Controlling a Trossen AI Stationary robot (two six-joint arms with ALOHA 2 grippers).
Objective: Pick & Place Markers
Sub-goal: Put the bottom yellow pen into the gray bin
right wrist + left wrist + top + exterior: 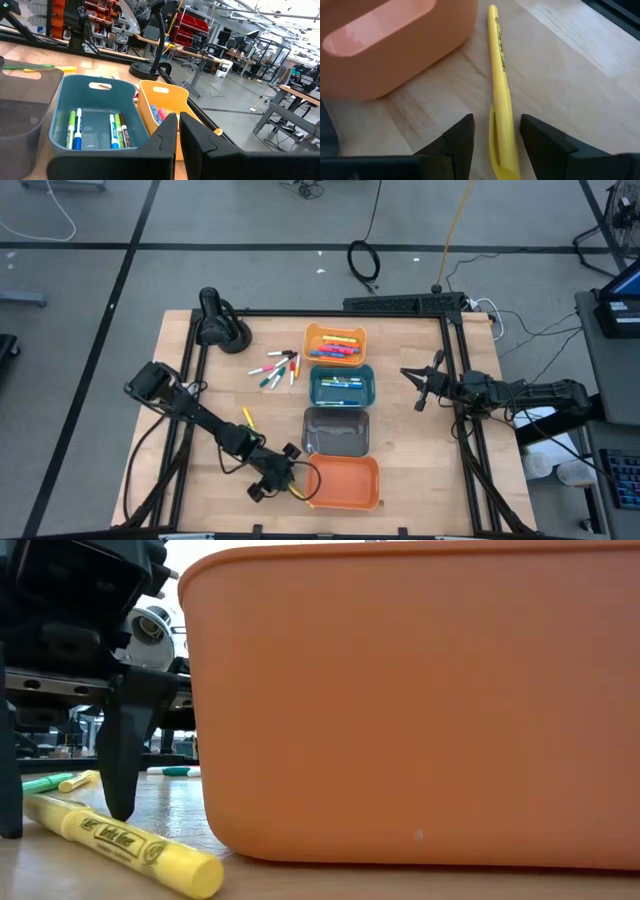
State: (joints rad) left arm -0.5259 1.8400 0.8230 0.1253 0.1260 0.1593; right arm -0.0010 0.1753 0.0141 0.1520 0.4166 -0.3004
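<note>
A yellow marker (500, 85) lies flat on the wooden table beside the orange bin (395, 45), near the table's near edge. My left gripper (497, 137) is open and low over it, with one finger on either side of the marker's near end and a gap on both sides. The low view shows the same marker (120, 840) with a dark fingertip (122, 790) down at table level behind it. My right gripper (424, 385) waits shut above the table's right side. More markers lie loose (277, 367), and others lie in the light orange bin (335, 342) and the teal bin (342, 385).
Four bins stand in a row down the table's middle: light orange, teal, grey (336, 430), then orange (345, 483) nearest. Another yellow marker (247, 418) lies beside my left arm. A black stand (220, 325) sits at the far left corner. Bare wood shows left of the bins.
</note>
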